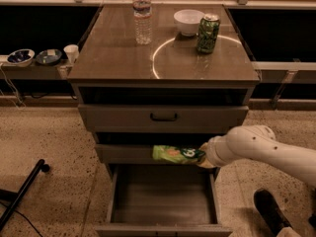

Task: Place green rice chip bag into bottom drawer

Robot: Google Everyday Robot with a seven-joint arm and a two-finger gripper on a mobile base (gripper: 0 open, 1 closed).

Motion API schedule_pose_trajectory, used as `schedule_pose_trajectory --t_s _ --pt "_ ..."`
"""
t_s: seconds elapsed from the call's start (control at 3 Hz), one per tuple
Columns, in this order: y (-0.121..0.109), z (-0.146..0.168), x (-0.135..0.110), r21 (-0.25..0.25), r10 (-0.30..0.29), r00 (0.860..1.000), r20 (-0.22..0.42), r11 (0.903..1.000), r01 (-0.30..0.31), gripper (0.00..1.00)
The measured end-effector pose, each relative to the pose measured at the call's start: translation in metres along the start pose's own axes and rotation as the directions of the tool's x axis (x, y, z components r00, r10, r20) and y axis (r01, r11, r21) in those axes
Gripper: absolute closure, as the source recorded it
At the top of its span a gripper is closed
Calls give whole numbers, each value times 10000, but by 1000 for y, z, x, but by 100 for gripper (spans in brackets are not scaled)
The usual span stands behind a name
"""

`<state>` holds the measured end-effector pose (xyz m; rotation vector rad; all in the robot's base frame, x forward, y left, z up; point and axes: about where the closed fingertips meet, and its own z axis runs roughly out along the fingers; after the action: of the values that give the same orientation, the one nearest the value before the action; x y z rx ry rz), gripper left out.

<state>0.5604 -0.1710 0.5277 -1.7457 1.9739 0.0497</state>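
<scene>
The green rice chip bag point(173, 154) hangs in the air just above the open bottom drawer point(112, 197), level with the closed front of the drawer directly above it. It lies nearly flat, with its long side running across the bottom drawer's width. The gripper point(200, 156) is above the bottom drawer's right rear corner. Its jaws are closed on the bag's right end, near the dark round logo, and the rest of the pouch sticks out unsupported to the left.

The bag looks very light, thin and crinkly, a soft foil pouch with some air and brittle chips inside. It droops little here, so the held end seems stiff enough to carry it. The film is probably slick, and a pinch on the flat sealed edge should hold better than one on the puffed middle. Hard squeezing there would likely crush the chips. Because it is so light, it may flutter or land askew when let go, so a low release over the bottom drawer's plain floor looks wise.

Well above the bottom drawer, on the cabinet's top surface point(113, 58), stand a water bottle point(142, 16), a white bowl point(188, 21) and a green soda can point(208, 33), all clear of the work.
</scene>
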Motion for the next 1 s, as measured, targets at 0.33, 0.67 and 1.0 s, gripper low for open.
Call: schedule_pose_trajectory --t_s 0.33,0.67,1.0 --pt "17 22 25 -89 -106 9997 207 9999 108 100" --pt "17 22 25 -95 -117 9997 209 9999 119 100" --pt "34 46 44 -555 69 9997 225 9984 -56 100"
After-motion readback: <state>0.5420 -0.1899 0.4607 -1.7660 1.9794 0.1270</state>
